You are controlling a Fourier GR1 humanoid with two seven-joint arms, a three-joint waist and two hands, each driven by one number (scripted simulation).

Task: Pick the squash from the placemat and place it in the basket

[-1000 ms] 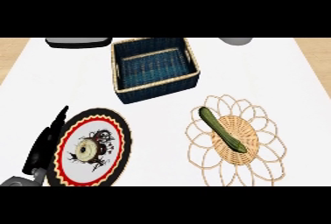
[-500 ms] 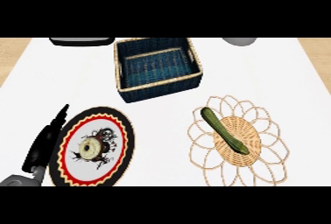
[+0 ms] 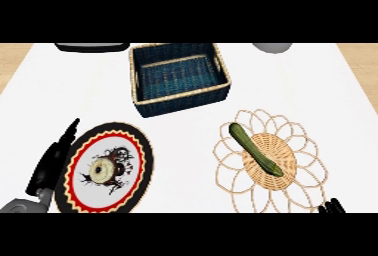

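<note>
- I've got the squash (image 3: 255,149) lying slantwise on the woven placemat (image 3: 286,155), 1 end out over the looped border on the side nearer the basket (image 3: 184,102)
- The basket sits up and left of the placemat, well apart, with bare white counter (image 3: 184,145) between them
- My left hand (image 3: 52,165) is open at the lower left, fingers straight, lying along the left edge of the plate (image 3: 111,131)
- My right hand (image 3: 332,206) barely pokes in at the lower edge, by the placemat's lower right loops; I can't tell whether it's open or closed
- A dark object (image 3: 90,47) and a grey object (image 3: 273,47) are cut off by the far edge, 1 on either side of the basket
</note>
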